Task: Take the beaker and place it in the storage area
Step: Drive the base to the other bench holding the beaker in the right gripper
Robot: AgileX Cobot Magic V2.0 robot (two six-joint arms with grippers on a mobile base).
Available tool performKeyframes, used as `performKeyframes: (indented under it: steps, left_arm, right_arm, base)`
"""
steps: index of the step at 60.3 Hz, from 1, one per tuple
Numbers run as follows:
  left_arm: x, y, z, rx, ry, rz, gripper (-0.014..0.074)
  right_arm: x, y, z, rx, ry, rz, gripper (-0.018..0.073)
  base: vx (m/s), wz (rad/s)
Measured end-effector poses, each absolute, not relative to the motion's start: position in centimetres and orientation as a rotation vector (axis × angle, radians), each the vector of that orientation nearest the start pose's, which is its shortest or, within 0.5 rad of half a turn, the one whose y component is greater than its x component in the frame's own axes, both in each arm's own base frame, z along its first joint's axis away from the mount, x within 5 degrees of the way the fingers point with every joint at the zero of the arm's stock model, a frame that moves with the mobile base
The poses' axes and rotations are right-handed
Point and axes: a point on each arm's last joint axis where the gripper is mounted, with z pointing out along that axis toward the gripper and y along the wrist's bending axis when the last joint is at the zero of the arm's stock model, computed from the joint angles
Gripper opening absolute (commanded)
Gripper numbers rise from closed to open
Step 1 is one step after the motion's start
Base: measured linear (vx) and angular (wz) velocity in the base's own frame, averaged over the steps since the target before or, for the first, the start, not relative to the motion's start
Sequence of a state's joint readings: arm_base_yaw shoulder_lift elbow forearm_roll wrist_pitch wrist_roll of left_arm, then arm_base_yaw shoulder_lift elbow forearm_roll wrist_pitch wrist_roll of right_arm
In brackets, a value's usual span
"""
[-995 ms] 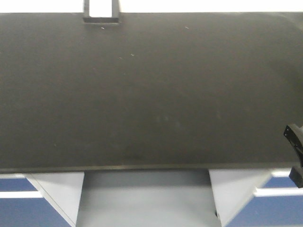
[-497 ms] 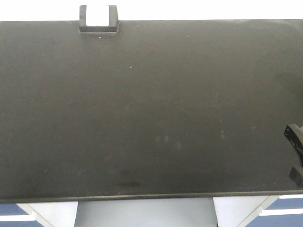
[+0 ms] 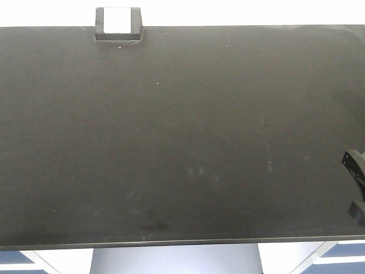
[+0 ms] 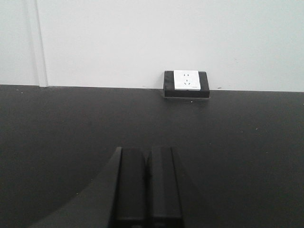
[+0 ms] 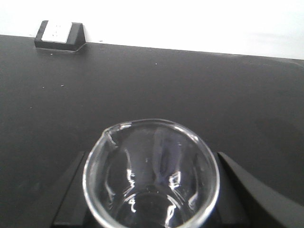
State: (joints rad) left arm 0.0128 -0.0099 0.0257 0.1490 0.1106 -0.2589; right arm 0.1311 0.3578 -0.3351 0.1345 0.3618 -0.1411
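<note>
— Matte black bench (image 3: 182, 142) fills the front view, with a white wall (image 4: 118, 38) behind its far edge. What stands on it?

— A small black box (image 3: 118, 24) with a white face. It sits at the back edge against the wall, left of centre.

— Where is the beaker (image 5: 151, 175)?

— It shows in the right wrist view: clear glass, upright, its mouth toward the camera. The pouring lip points up and left, toward the box. The right gripper (image 5: 152, 190) clasps it, with one dark finger (image 5: 71, 194) on each side, pressed against the glass.

— Is it down on the bench?

— I cannot tell, because its base is out of frame. The bench spreads out beyond it. The front view does not show the beaker, only a black bit of arm (image 3: 356, 182) at the right edge, over the near right part of the bench.

— And the left gripper (image 4: 146, 159)?

— It is closed, with nothing between its two fingers, which lie flush against each other. It points low across the bench toward the box, which is well ahead and slightly to the right.
</note>
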Motion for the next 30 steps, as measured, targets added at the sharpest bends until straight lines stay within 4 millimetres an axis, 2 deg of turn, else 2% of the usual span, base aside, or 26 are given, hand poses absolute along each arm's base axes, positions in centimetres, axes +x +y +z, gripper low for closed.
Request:
performKeyframes:
  steps: [20,30]
  left_arm:
    - [5.7,0.2,19.5,-0.112,1.605,-0.063,-0.0008]
    - [5.7,0.2,19.5,-0.112,1.605,-0.063,-0.0008]
  right_arm:
    - [8.4,1.5,27.1,-0.167,1.85,0.124,-0.0003]
    - [8.8,1.4,28.2,-0.142,1.724,0.115,-0.0003]
  base:
    - [0.0,0.0]
    - [0.0,0.0]
